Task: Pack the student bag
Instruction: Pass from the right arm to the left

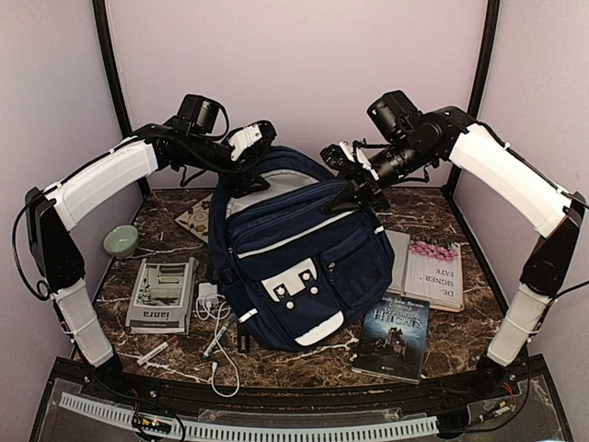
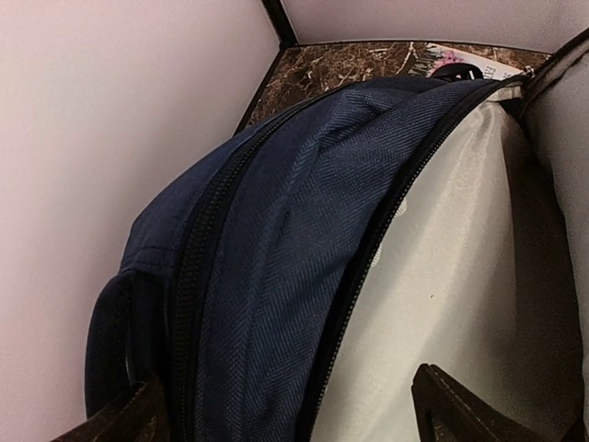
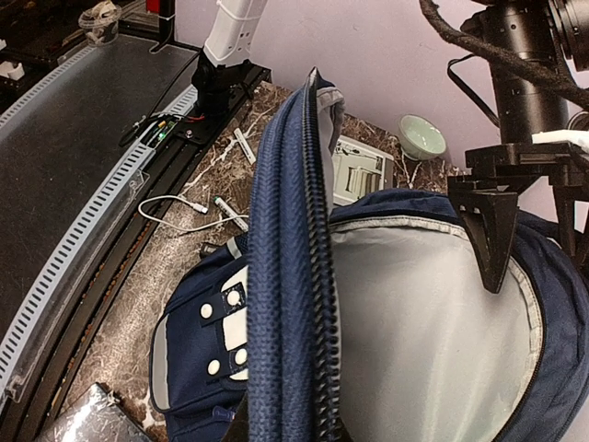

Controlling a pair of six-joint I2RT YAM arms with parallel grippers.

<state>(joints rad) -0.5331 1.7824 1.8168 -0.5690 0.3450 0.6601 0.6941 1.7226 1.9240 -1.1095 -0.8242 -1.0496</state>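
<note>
Right claw clenched on the zipper flap of the bag, holding it up so the mouth gapes for loading. Bag stands mid-frame on the table. Left claw released, jaws astride the back rim at upper left; I judge it ready to spread.

dark marbled table enclosed by pale lilac walls.

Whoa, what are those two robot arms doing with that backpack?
They're opening the student bag for packing. The right gripper is shut on the zipper edge of the front flap, holding the main pocket open. The left gripper hangs open over the bag's rim, gripping nothing. Books, a bowl and cables lie on the table, not yet packed.
</note>
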